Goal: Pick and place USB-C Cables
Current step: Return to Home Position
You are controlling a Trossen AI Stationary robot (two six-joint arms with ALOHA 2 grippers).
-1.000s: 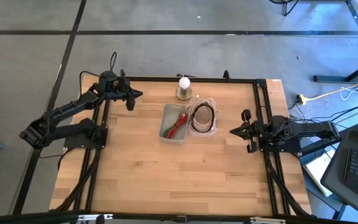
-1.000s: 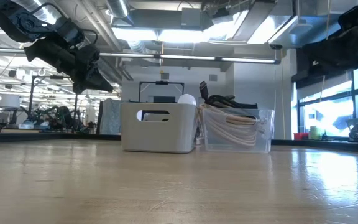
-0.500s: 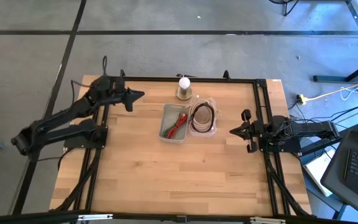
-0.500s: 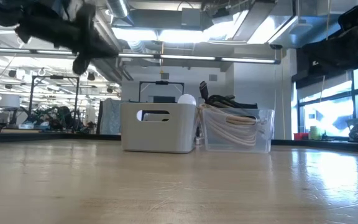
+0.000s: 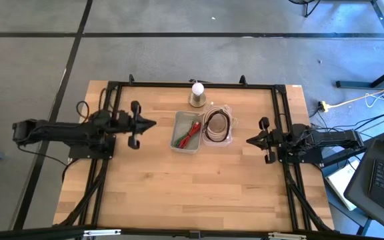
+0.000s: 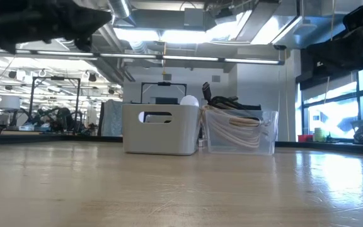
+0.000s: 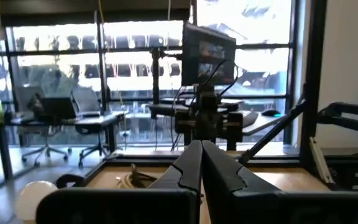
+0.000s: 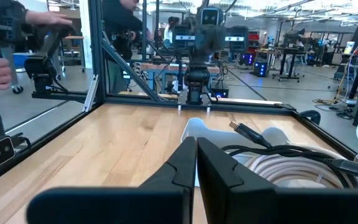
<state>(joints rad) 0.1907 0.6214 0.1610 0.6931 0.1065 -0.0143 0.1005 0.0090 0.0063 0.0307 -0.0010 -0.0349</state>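
Left gripper (image 5: pixel 151 124): fingers clenched together, grasping nothing, held above the table (image 5: pixel 199 190) at 9 o'clock of the two bins. Right gripper (image 5: pixel 250 141): likewise clenched on nothing, at 3 o'clock of the bins. The gray bin (image 6: pixel 169 139) contains a red cable (image 5: pixel 192 132). The transparent bin (image 6: pixel 241 149), just beside it at 3 o'clock, contains the cream-white coils (image 5: pixel 217 125), with a black cable (image 8: pixel 278 151) lying on top.

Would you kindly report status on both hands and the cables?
Left hand shut, empty, left of gray bin. Right hand shut, empty, right of clear bin. Cables inside both bins. Nothing blocking.
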